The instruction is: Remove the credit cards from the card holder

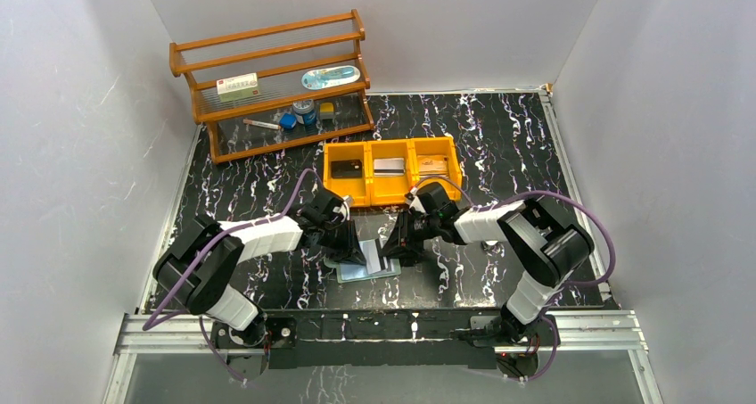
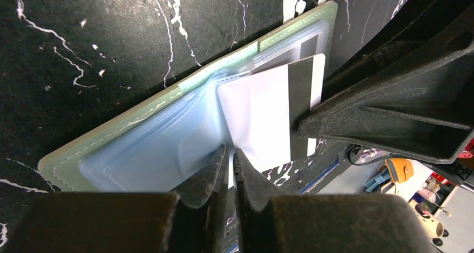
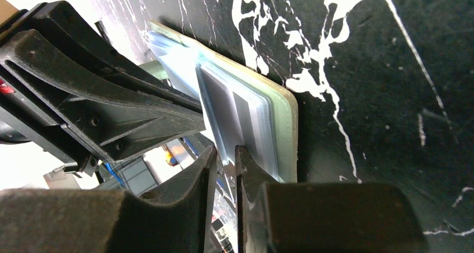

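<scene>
Pinching a corner of the white card [image 2: 262,113], the left gripper [image 2: 230,152] is almost closed. Beyond its tips lies the card holder [image 2: 123,152], probably soft and slippery; the card seems stiff, best taken by its free edge. The right gripper [image 3: 224,152] stands barely apart; its hold I cannot tell.

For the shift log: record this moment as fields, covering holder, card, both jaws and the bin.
card holder: lying open on the table
card: white, dark stripe, partly out of a clear sleeve
left jaws: closed on the card's corner, it seems
right jaws: narrowly apart at the sleeves' edge; grip unclear
orange bin: behind, something in each compartment
</scene>
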Motion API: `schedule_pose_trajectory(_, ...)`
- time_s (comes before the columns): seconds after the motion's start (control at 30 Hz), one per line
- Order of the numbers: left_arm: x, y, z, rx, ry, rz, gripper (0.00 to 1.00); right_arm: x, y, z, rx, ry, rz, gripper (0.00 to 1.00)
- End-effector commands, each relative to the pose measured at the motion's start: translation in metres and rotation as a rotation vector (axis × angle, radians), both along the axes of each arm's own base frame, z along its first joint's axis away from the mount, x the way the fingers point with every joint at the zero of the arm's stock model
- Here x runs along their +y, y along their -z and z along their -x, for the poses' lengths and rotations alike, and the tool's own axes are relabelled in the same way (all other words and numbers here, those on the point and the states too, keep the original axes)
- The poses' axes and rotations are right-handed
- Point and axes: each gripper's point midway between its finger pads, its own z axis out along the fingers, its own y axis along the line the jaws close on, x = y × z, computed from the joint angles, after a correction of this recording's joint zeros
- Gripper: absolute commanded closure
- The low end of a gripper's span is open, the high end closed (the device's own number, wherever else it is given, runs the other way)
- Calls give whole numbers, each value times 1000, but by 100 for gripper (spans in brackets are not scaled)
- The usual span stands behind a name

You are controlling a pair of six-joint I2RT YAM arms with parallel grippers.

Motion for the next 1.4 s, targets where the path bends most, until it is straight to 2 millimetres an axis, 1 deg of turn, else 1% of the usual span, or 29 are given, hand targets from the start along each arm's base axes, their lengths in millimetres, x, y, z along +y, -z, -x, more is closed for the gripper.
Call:
schedule_pose_trajectory(0.0, 32, 33, 29, 81, 3, -150, 92, 13, -14, -11, -39, -5, -62, 73)
schedule_pose_trajectory(0.17, 31, 32, 27, 76, 6, -149, 92, 17, -17, -11, -49, -20, -80, 75)
schedule_pose_trajectory(0.37, 29, 30, 26, 70, 6, -144, 92, 20, -15, -10, -89, -42, -38, 75)
schedule_pose_trajectory(0.43, 30, 29, 26, 69, 7, -143, 92, 21, -14, -9, -101, -42, -30, 78)
schedule_pose_trajectory(0.5, 30, 28, 26, 67, 8, -143, 92, 23, -15, -8, -115, -50, -27, 84)
schedule_pose_trajectory(0.6, 31, 26, 26, 61, 6, -147, 92, 17, -15, -9, -147, -32, 10, 90)
schedule_pose_trajectory(0.73, 33, 20, 23, 35, -4, -145, 92, 7, -20, -15, -215, -24, 70, 100)
schedule_pose_trajectory(0.83, 33, 15, 21, 16, -10, -143, 92, 0, -28, -17, -276, -28, 91, 100)
schedule_pose_trajectory(1.0, 31, 5, 15, -18, -22, -126, 89, -8, -36, -18, -315, -21, 117, 100)
schedule_pose_trajectory(1.07, 30, -1, 13, -35, -24, -118, 88, -9, -43, -21, -356, -12, 115, 100)
schedule_pose_trajectory(1.1, 29, -4, 12, -44, -25, -113, 87, -10, -51, -24, -386, -7, 106, 100)
schedule_pose_trajectory(1.17, 29, -7, 10, -55, -30, -111, 83, -10, -64, -29, -443, 1, 90, 100)
schedule_pose_trajectory(1.2, 28, -15, 7, -81, -33, -94, 81, -10, -70, -32, -473, 7, 86, 100)
schedule_pose_trajectory(1.33, 28, -30, 0, -136, -52, -75, 73, -11, -92, -43, -589, 16, 76, 100)
schedule_pose_trajectory(1.37, 29, -36, -2, -157, -62, -78, 69, -13, -102, -50, -657, 26, 74, 100)
